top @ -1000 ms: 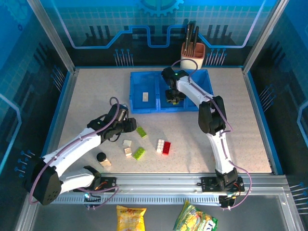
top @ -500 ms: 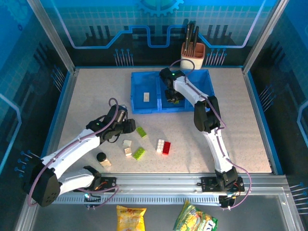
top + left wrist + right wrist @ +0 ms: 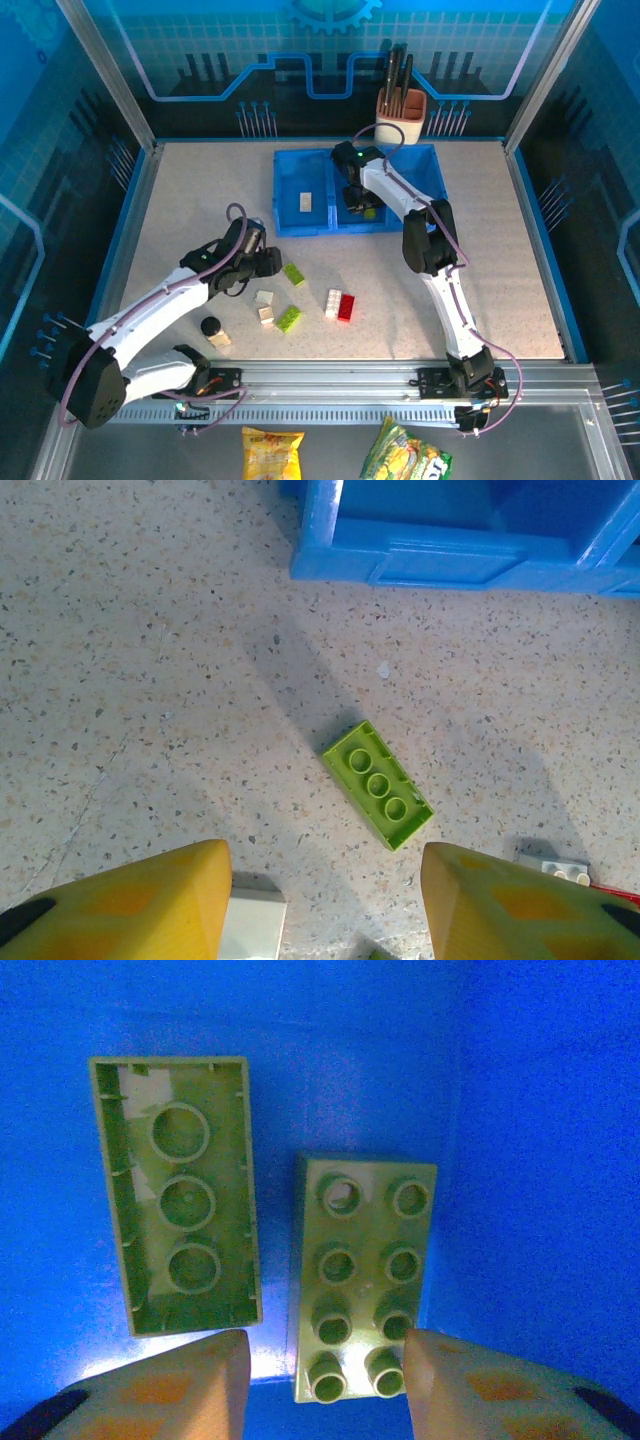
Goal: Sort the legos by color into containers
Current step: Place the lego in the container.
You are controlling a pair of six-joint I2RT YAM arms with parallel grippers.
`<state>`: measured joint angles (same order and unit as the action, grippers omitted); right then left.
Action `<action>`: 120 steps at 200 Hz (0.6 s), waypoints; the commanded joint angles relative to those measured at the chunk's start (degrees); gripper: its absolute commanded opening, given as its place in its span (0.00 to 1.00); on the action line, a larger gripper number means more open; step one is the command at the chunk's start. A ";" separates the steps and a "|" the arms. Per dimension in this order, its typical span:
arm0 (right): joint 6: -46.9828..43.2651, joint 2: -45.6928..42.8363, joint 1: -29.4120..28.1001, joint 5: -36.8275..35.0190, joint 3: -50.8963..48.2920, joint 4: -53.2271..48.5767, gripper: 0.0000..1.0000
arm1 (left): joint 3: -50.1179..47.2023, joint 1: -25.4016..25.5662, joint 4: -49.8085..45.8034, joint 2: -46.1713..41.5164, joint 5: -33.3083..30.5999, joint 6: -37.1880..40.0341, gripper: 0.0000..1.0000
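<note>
Legos (image 3: 346, 307) in red, lime and cream are lying loose on the counter (image 3: 200, 190) toward its near edge, with the blue tray (image 3: 290, 180) at the far edge. Left wrist: the left gripper (image 3: 322, 868) has its jaws wide and empty above a lime brick (image 3: 378, 784). Right wrist: the right gripper (image 3: 320, 1345) has its jaws parted, gripping nothing, over two lime bricks (image 3: 180, 1195) on a compartment floor.

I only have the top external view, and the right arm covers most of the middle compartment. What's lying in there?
Observer: One lime brick lies studs up, with a second lime brick beside it, hollow side up.
Operator: Is the right gripper gripping either?
Observer: No, the right gripper is open, hovering over the studs-up one.
Operator: And the left?
Observer: The left gripper is open above the table, a hollow-side-up green brick lying ahead of it.
</note>
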<state>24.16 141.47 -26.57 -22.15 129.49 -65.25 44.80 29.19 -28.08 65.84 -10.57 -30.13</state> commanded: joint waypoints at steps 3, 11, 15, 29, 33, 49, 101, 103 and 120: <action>0.35 -3.83 0.12 -1.71 0.72 -3.21 0.45 | -0.20 -0.51 -0.09 1.07 1.31 -0.84 0.54; 0.28 -4.53 -0.04 -1.59 0.54 -3.34 0.45 | -0.02 -0.48 -0.10 1.44 1.64 -0.81 0.54; 0.29 -4.84 -0.14 -1.57 0.46 -3.43 0.45 | 0.16 -0.50 -0.14 1.70 1.75 -0.86 0.54; 0.35 -6.21 -0.41 -1.25 -0.14 -3.49 0.45 | 0.73 -0.45 -0.40 2.56 2.22 -0.75 0.54; 0.44 -6.64 -0.45 -1.06 -0.34 -3.48 0.45 | 0.82 -0.52 -0.40 2.84 2.41 -0.73 0.54; 0.54 -7.92 -0.77 -0.53 -1.47 -3.47 0.45 | 1.32 -0.47 -0.49 3.87 3.05 -0.81 0.54; 1.37 -16.63 -2.07 1.79 -9.03 -1.01 0.45 | 3.41 -0.51 -0.94 7.60 4.14 -1.00 0.54; 1.34 -16.99 -2.08 1.90 -9.36 -0.84 0.45 | 3.45 -0.49 -0.93 7.69 4.10 -1.03 0.54; 1.75 -20.13 -2.42 2.29 -13.38 0.42 0.45 | 3.96 -0.48 -0.67 8.32 4.24 -1.20 0.54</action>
<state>24.58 125.97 -28.03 -21.41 120.46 -65.54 46.37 29.19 -28.23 73.19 -7.64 -30.13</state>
